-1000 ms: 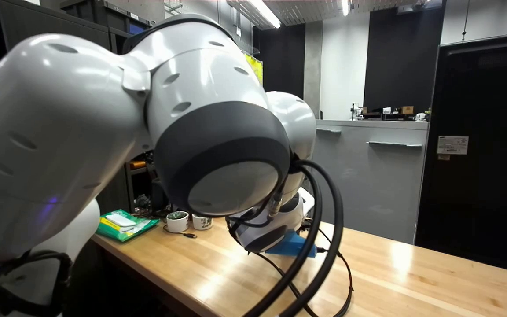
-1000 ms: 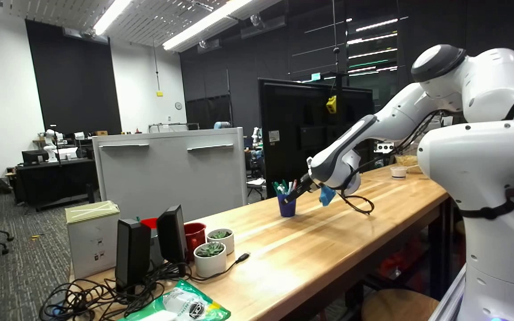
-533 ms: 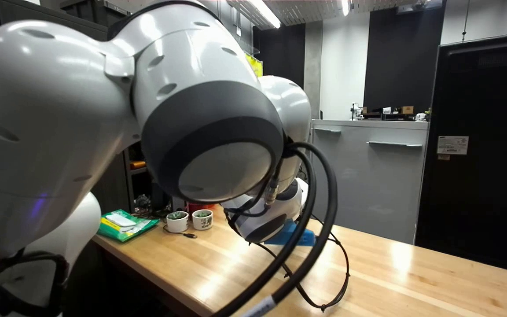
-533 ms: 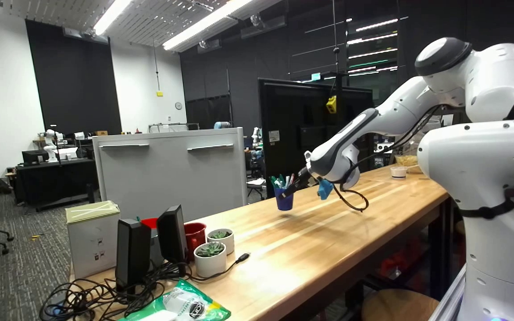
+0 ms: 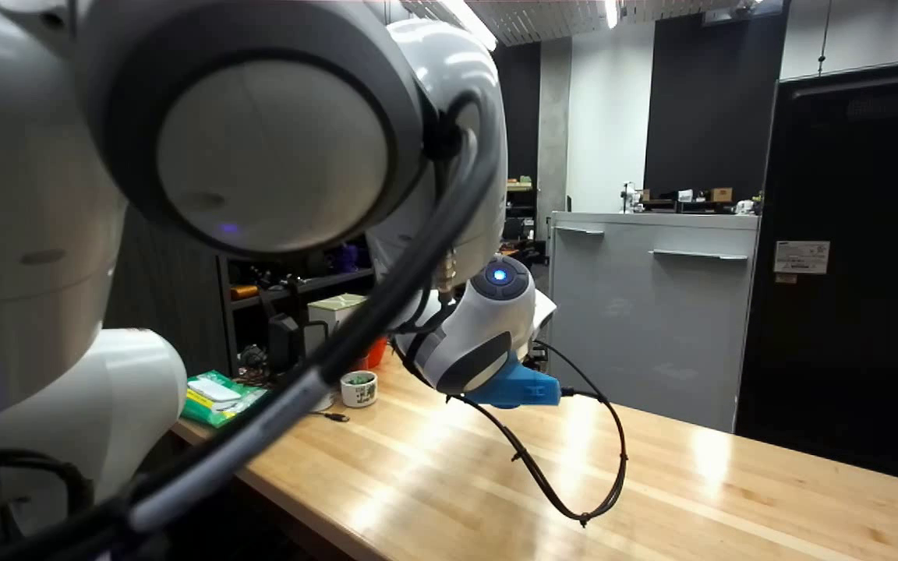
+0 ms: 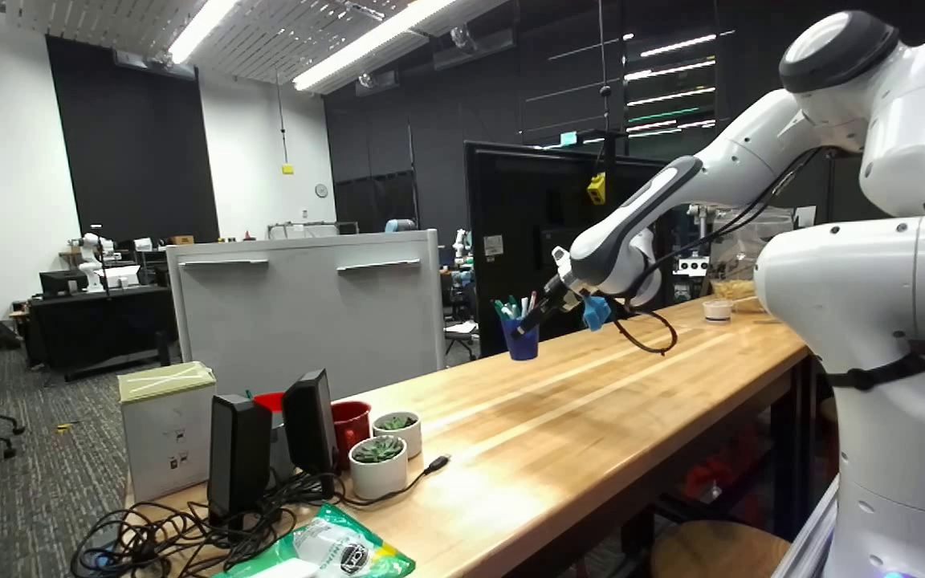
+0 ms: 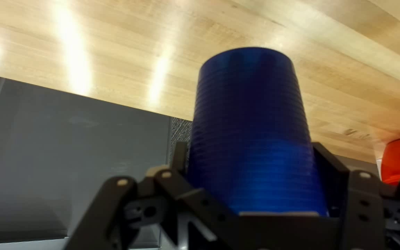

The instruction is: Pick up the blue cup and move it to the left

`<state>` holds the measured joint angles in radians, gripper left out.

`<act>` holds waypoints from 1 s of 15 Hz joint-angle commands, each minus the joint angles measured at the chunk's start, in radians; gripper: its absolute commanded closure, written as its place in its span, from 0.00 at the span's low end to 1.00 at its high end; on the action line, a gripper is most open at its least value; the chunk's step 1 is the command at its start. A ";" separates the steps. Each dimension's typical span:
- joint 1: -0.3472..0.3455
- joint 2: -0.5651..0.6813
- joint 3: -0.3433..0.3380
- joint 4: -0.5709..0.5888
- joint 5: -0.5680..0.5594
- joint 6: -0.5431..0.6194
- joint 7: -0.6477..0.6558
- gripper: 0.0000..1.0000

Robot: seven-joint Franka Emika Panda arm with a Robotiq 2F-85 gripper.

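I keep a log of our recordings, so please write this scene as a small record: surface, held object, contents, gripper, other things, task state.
surface: wooden table
held object: blue cup, roughly upright, appears to be clear of the table
contents: pens or markers, poking above the rim
gripper: Robotiq gripper, closed on the cup from both sides
other things: two white-potted succulents, red mug, two black speakers, green packet
task state: cup grasped; setting down not yet done
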<state>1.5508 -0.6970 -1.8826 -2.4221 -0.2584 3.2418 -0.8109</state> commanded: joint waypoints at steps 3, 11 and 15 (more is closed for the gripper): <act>-0.099 0.047 0.091 -0.027 -0.022 -0.094 0.051 0.17; -0.125 0.069 0.113 -0.045 -0.020 -0.111 0.060 0.17; -0.125 0.069 0.113 -0.046 -0.020 -0.111 0.061 0.17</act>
<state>1.4295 -0.6239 -1.7696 -2.4691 -0.2584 3.1340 -0.7649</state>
